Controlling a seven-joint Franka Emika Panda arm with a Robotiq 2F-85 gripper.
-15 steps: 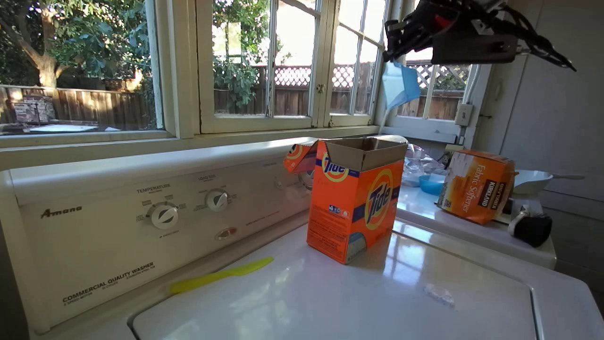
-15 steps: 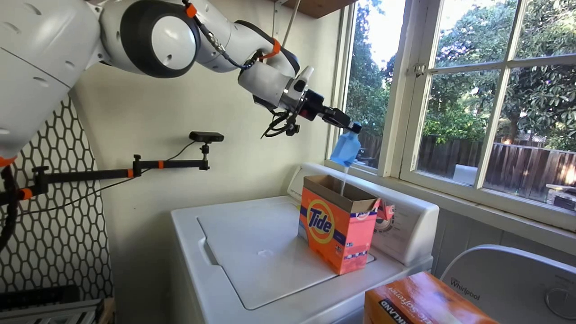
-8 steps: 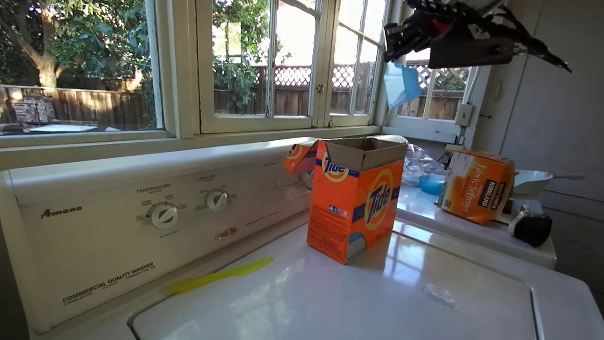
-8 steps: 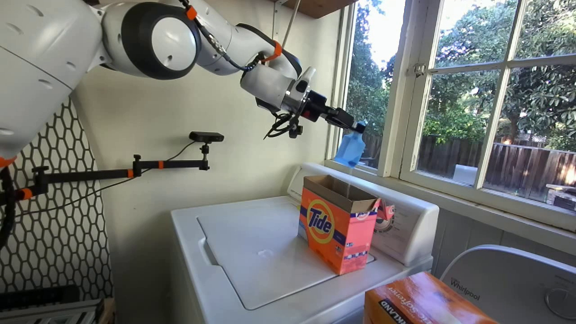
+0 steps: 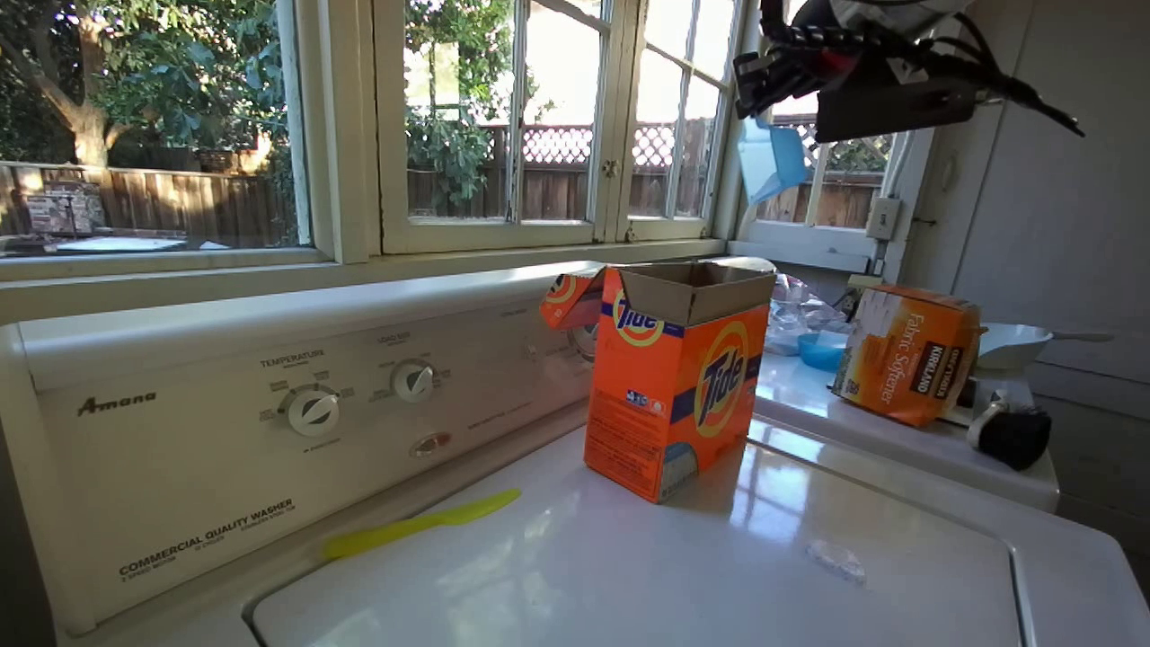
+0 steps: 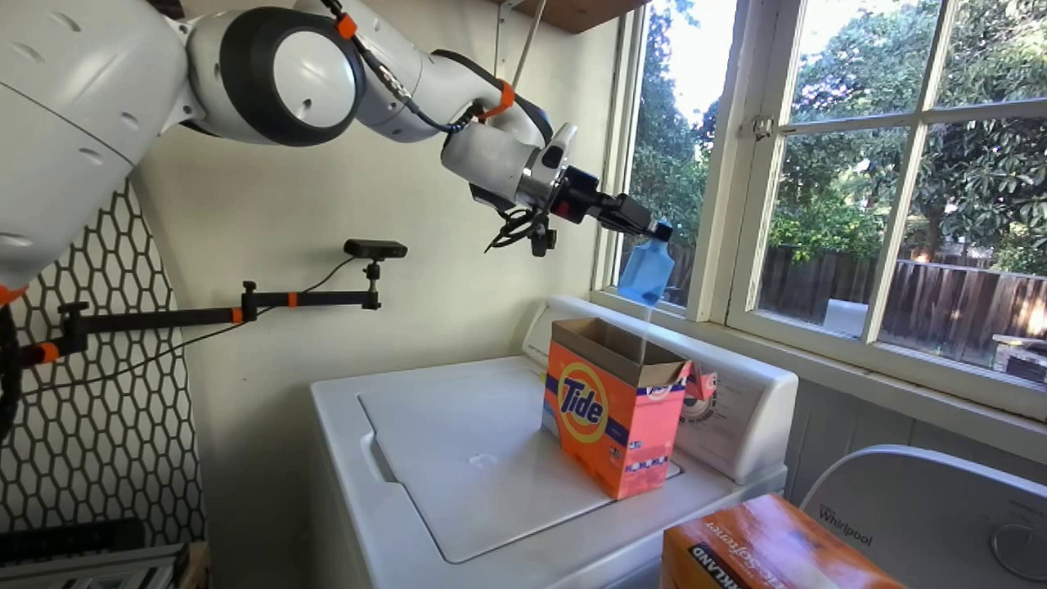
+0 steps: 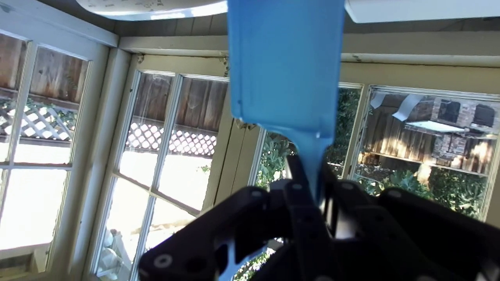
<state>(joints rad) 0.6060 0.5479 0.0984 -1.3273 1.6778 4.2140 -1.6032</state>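
Observation:
My gripper (image 6: pixel 661 232) is shut on the handle of a translucent blue scoop (image 6: pixel 646 274). The scoop hangs tilted downward from the fingertips in both exterior views, and an exterior view also shows it against the window (image 5: pixel 773 163). In the wrist view the scoop (image 7: pixel 287 66) fills the upper middle, its narrow handle between the dark fingers (image 7: pixel 299 171). An orange Tide box (image 6: pixel 609 401) stands upright with its top open on the white washer (image 6: pixel 442 442). The scoop is above the box, apart from it. A thin pale stream (image 6: pixel 644 339) falls from the scoop into the box opening.
A yellow-green utensil (image 5: pixel 422 524) lies by the washer's control panel (image 5: pixel 225 431). A small whitish patch (image 5: pixel 835 562) is on the lid. A Fabric Softener box (image 5: pixel 907 355), a blue bowl (image 5: pixel 820 350) and a plastic bag stand beyond the Tide box. Windows (image 6: pixel 851 204) border the washer's back.
My gripper and the scoop have shifted slightly to the right in one exterior view. The falling stream has moved with them and looks thinner. The Tide box has not moved.

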